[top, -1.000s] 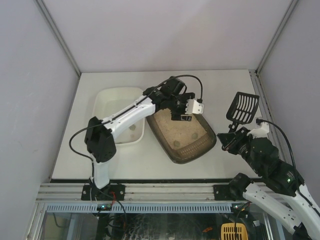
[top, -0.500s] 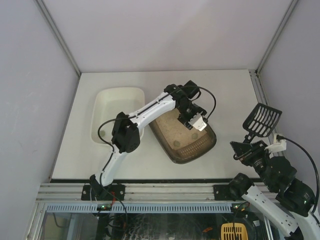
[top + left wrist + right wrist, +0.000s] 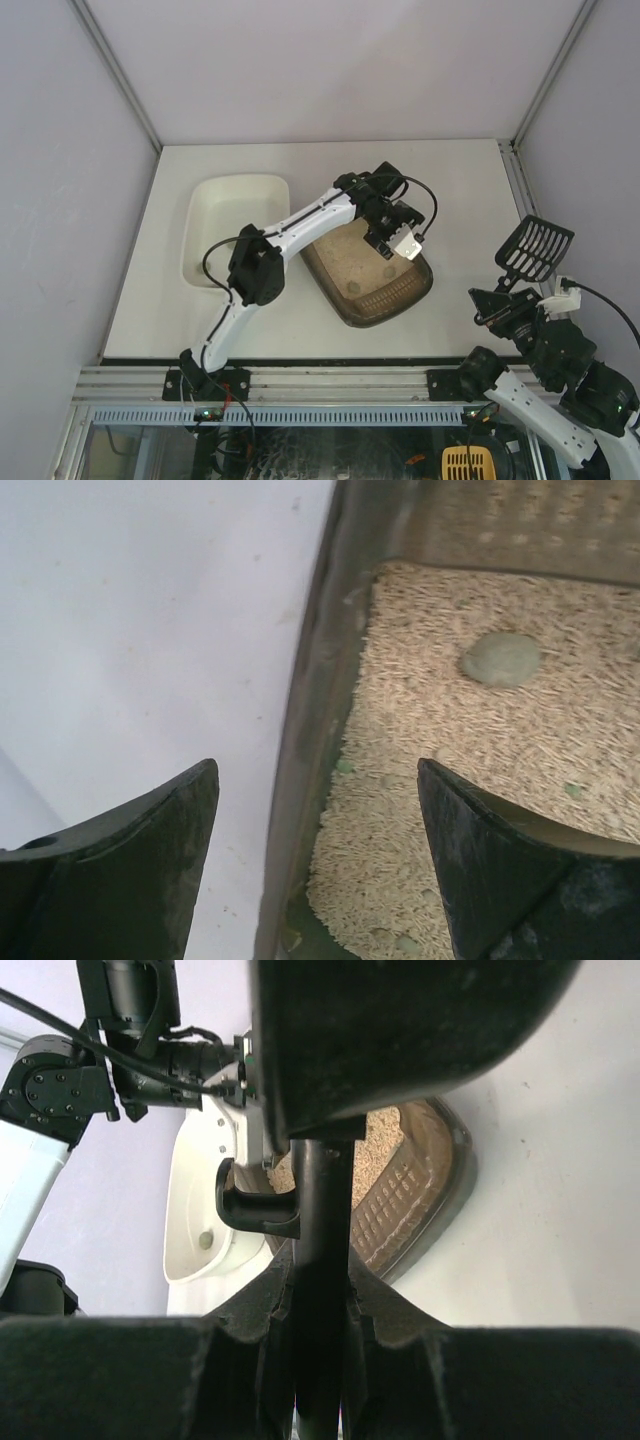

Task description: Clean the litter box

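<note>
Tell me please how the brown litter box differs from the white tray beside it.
Colour: the litter box is dark brown-grey, the white tray is creamy white.
Contents: the litter box holds beige litter with a few lumps; the white tray holds no litter.
Pose: the litter box lies slanted on the table, the white tray lies square to its edges.
Both are rounded-rectangular trays of similar size, side by side.

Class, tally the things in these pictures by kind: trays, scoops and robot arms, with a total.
Trays: 2 (litter box, white tray)
Scoops: 1 (black scoop)
Robot arms: 2 (left arm, right arm)
Total: 5
</note>
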Robot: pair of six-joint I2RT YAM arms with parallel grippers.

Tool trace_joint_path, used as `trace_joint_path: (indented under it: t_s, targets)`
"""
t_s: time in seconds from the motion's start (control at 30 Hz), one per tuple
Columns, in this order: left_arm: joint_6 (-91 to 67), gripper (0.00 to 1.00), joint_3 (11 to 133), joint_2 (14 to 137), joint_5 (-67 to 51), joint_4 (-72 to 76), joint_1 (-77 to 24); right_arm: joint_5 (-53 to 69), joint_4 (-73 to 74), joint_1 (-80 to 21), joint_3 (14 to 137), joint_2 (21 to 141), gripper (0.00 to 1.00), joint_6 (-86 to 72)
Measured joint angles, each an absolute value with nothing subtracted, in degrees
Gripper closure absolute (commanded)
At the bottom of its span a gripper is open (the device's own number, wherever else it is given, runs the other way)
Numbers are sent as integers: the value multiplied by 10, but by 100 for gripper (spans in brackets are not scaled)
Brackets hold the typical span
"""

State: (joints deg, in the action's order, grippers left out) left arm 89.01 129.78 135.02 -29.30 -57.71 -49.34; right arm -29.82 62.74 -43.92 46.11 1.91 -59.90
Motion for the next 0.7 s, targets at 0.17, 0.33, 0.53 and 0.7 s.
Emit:
trace_joint_path:
  t_s: [0.17,0.33,0.53,0.7]
  targets:
    - [854,15,1343,1383,-291,-529,-493,-332,635,-489,458,15,100,-617]
    - [845,21,1363,1418,-286,-502,-489,-377,652,-551,451,5,100,-652]
    - [835,39,1365,1452,-271,-500,-480,-419,681,-597,449,5,100,-692]
    - [831,54,1365,1455,-253,-506,-474,-439,693,-608,449,5,100,-708]
